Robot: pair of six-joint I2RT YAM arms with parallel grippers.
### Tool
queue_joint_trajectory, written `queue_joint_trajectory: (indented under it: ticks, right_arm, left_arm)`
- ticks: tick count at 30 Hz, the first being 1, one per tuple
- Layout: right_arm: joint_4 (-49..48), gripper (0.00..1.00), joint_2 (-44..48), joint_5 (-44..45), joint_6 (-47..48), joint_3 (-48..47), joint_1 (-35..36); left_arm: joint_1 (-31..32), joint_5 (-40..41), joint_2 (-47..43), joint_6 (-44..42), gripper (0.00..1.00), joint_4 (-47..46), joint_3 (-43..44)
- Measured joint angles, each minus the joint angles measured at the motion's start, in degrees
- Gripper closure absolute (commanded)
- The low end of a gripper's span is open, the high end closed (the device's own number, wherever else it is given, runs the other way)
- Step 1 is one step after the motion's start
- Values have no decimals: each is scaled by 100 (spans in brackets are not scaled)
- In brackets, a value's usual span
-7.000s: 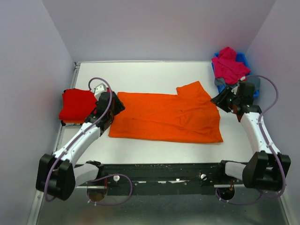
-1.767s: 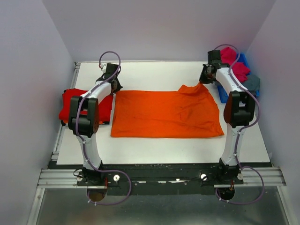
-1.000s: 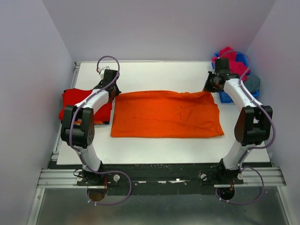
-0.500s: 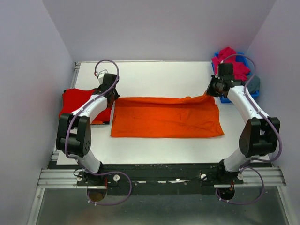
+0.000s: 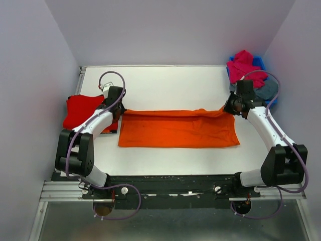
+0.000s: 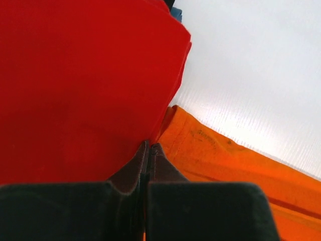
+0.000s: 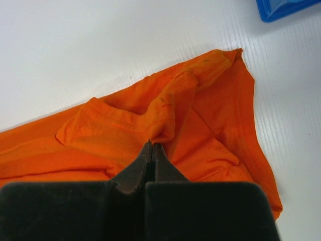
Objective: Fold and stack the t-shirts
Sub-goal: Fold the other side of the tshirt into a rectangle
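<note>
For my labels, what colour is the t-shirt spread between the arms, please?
The t-shirt is bright orange; top external view shows it best.

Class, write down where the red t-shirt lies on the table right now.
In the top view the red t-shirt lies at the left edge of the table, directly left of the orange t-shirt, beside the left gripper.

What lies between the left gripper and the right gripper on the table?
The orange t-shirt: its far edge runs from the left gripper to the right gripper, each shut on a corner. The top external view shows it.
</note>
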State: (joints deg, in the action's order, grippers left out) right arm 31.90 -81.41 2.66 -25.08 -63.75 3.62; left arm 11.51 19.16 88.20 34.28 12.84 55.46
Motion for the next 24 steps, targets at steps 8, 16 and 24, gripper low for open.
queue_joint_trajectory:
  ticks: [8,16,24]
  right_arm:
    - [-468,61,730,70,-422,1228,0]
    - [-828,38,1530,260,-1134,2809,0]
    - [-1211,38,1220,79,-693,1998,0]
  left_arm:
    - [72,-17,-101,72,100,-79,-391]
    - [323,-48,-219,323,54,-74,-1025]
    - [420,11,-1362,378,50,11,-1080]
